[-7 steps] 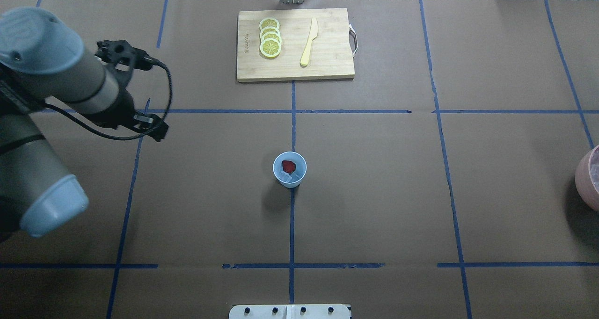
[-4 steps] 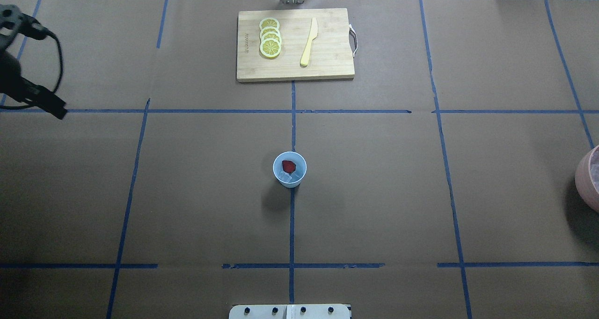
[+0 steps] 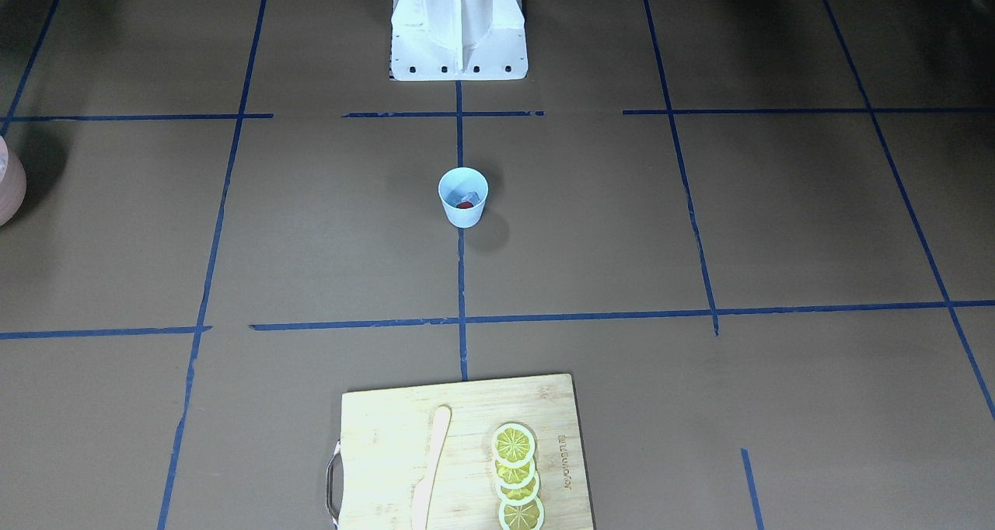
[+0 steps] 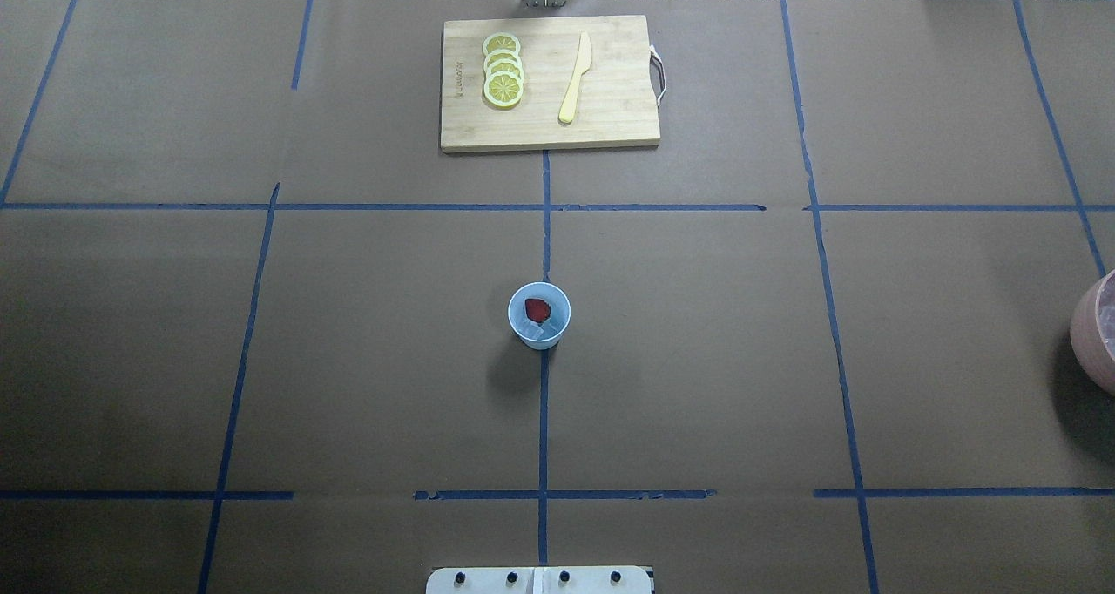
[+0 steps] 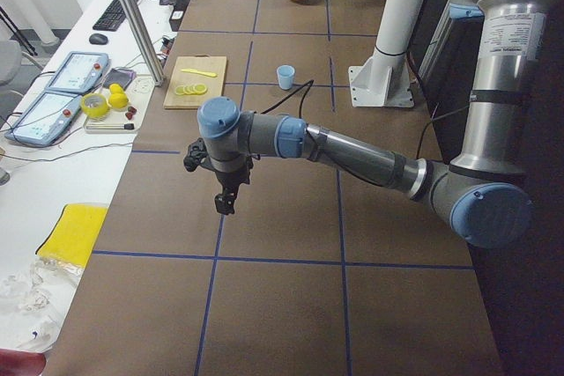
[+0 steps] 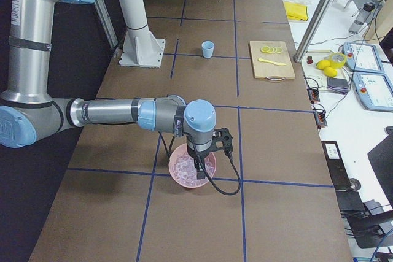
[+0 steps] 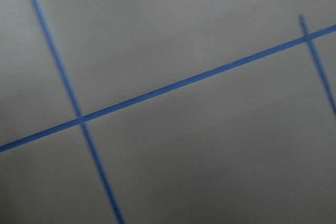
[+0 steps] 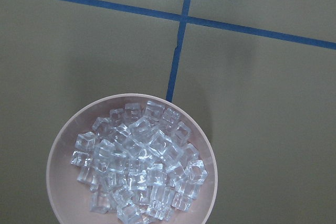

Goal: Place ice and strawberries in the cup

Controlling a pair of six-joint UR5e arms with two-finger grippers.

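Change: my left hand (image 5: 226, 203) has left the overhead view and now hangs over bare worktop (image 4: 697, 359) at my left end, well apart from the cup (image 4: 539, 315).
Cup: upright mid-worktop, unmoved, with the strawberry (image 4: 537, 309) and ice (image 4: 542, 330) inside.
Left grip: I cannot tell; my wrist view shows only tape lines.
Right hand (image 6: 200, 175): above the bowl (image 8: 55, 156) of spare cubes (image 8: 139, 166); grip likewise unclear.
Meaning: I judge both ingredients are in, so the task looks finished or nearly so.
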